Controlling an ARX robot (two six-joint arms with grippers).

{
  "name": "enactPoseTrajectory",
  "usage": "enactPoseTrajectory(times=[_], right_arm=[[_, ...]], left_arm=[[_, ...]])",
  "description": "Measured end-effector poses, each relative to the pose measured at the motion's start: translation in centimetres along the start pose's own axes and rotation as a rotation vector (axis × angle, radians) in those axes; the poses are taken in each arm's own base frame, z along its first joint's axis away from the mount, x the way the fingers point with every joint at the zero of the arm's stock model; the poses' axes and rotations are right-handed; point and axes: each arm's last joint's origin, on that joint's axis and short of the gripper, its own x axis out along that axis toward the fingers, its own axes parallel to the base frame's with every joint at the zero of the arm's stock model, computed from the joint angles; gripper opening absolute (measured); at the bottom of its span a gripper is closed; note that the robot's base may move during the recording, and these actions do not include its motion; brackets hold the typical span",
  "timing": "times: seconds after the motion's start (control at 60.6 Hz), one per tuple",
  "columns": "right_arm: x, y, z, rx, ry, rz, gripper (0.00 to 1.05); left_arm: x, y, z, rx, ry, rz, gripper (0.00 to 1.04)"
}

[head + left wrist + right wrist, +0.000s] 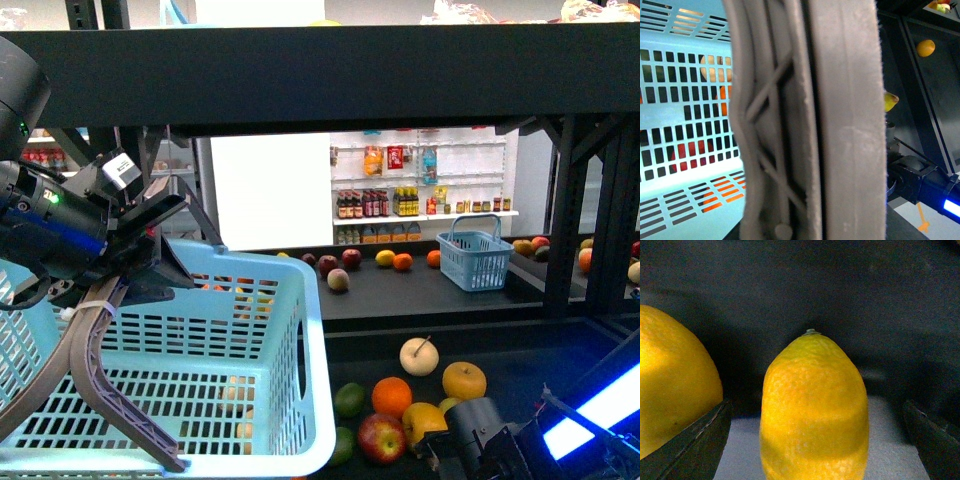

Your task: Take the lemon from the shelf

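1. One lemon (420, 420) is lying near the front edge of the shelf's (320, 70) lower tray, among perhaps six other fruits.
2. The right gripper (812, 445) is straddling the lemon, its jaws spread and neither finger touching.
3. Two blue baskets are showing. The big basket (270, 300) is holding fruit too screened to count, and the small basket (475, 255) is sitting on the farther tray.
4. The left gripper (150, 255) is clamping the big basket's handle (95, 350).

the shelf (330, 75) is carrying fruit on two dark tray tiers. on the near tier, the lemon (416, 416) is lying just beside a red apple (381, 437), an orange (392, 396) and a green lime (349, 399). on the far tier, a small blue basket (475, 252) is standing near a second orange (402, 262).
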Motion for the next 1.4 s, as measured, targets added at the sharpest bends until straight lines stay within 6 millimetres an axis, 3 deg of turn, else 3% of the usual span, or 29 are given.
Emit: enactPoseTrajectory(times=[0.049, 0.28, 0.396, 0.61, 0.792, 0.924, 1.056, 1.204, 1.319, 1.402], right_arm=[[0.3, 0.1, 0.0, -0.005, 0.003, -0.004, 1.01], [1.1, 0.5, -0.2, -0.014, 0.003, -0.007, 0.65], [1.1, 0.4, -0.3, -0.013, 0.008, -0.01, 0.52], [-1.4, -1.1, -0.7, 0.026, -0.027, -0.019, 0.49], [-7.8, -4.1, 1.7, 0.08, -0.16, -0.024, 0.49], [-15.3, -6.6, 4.4, 0.113, -0.301, -0.023, 0.49], [-23.0, -7.7, 6.3, 0.144, -0.416, 0.008, 0.49], [-30.3, -6.1, 8.7, 0.161, -0.525, 0.126, 0.49], [-34.1, -3.4, 10.2, 0.166, -0.584, 0.228, 0.49], [-35.6, -1.0, 10.8, 0.154, -0.597, 0.299, 0.49]], left_arm=[[0.0, 0.0, 0.0, 0.0, 0.0, 0.0, 0.27], [0.0, 0.0, 0.0, 0.0, 0.0, 0.0, 0.27], [0.0, 0.0, 0.0, 0.0, 0.0, -0.001, 0.27], [0.0, 0.0, 0.0, 0.0, 0.0, 0.0, 0.27], [0.0, 0.0, 0.0, 0.0, 0.0, 0.0, 0.27], [0.0, 0.0, 0.0, 0.0, 0.0, 0.0, 0.27], [0.0, 0.0, 0.0, 0.0, 0.0, 0.0, 0.27], [0.0, 0.0, 0.0, 0.0, 0.0, -0.001, 0.27], [0.0, 0.0, 0.0, 0.0, 0.0, -0.001, 0.27], [0.0, 0.0, 0.0, 0.0, 0.0, 0.0, 0.27]])
